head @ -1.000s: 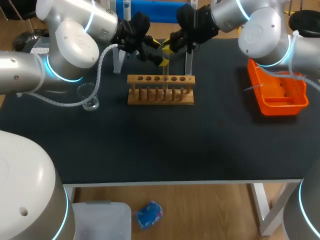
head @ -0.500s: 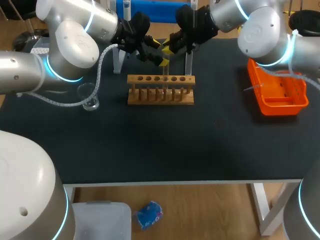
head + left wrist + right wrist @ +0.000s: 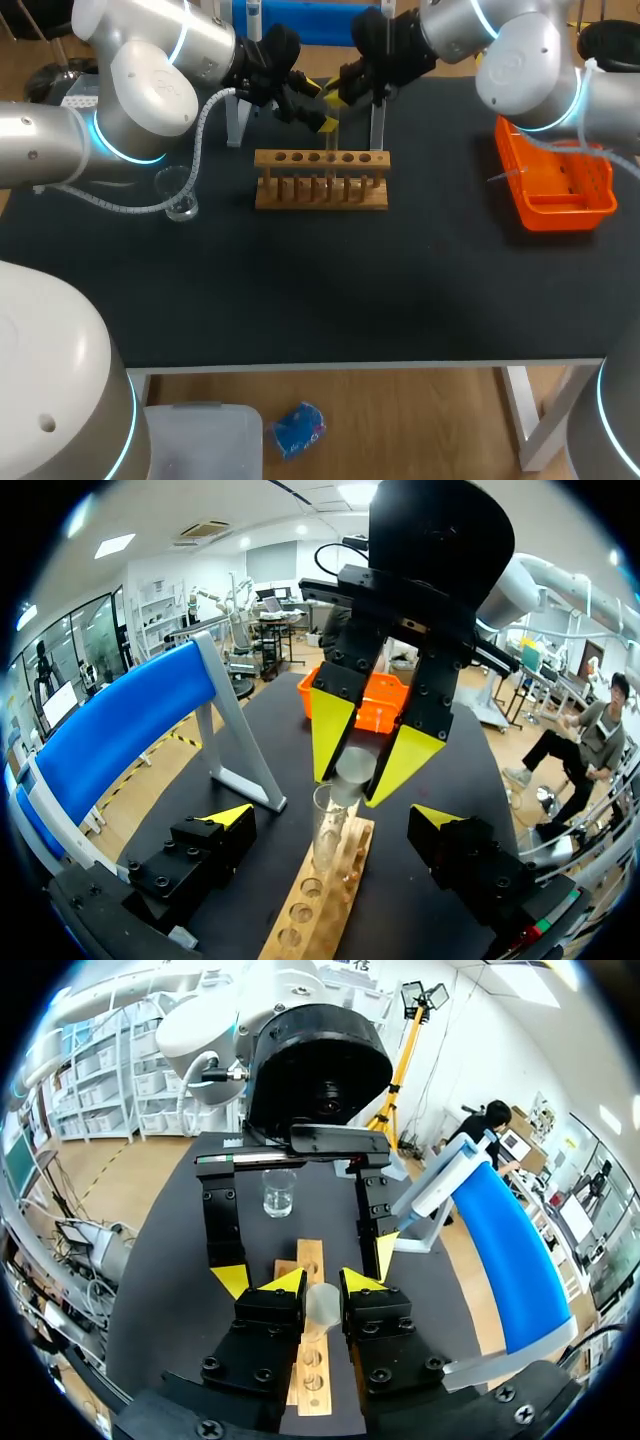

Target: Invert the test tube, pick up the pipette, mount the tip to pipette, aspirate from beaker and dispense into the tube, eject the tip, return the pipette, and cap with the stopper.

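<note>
Black tabletop holds a wooden rack; at its 12 o'clock stands the test tube, right gripper clamped on the stopper at its mouth, left gripper spread wide around it. Probably light, slick, brittle glass: grip mid-tube, gently.

Bright, even overhead light; soft shadows on the table

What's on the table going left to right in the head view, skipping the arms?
beaker → wooden rack → orange tray
</note>
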You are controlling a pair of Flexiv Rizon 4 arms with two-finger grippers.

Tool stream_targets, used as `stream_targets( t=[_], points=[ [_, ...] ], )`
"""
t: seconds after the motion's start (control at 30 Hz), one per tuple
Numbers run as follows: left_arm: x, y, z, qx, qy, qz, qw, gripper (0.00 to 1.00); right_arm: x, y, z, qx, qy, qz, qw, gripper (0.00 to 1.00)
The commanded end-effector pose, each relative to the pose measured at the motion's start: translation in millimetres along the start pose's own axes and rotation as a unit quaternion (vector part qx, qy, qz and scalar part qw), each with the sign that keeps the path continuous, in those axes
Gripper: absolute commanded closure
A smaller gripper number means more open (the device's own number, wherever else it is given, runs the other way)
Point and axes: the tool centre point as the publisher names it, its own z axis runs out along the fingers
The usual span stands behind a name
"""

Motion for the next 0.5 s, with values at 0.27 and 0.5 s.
stream_targets(
  t=[0.27,0.5],
  points=[
    [0.3,0.2,0.3,0.0,-0.001,0.0,1.0,0.0,1.0,-3.5,1.0,0.002,0.003,0.003,1.0,1.0],
    [0.3,0.2,0.3,0.0,-0.001,0.0,1.0,0.0,2.6,-6.1,3.5,0.002,0.006,0.008,1.0,1.0]
  ],
)
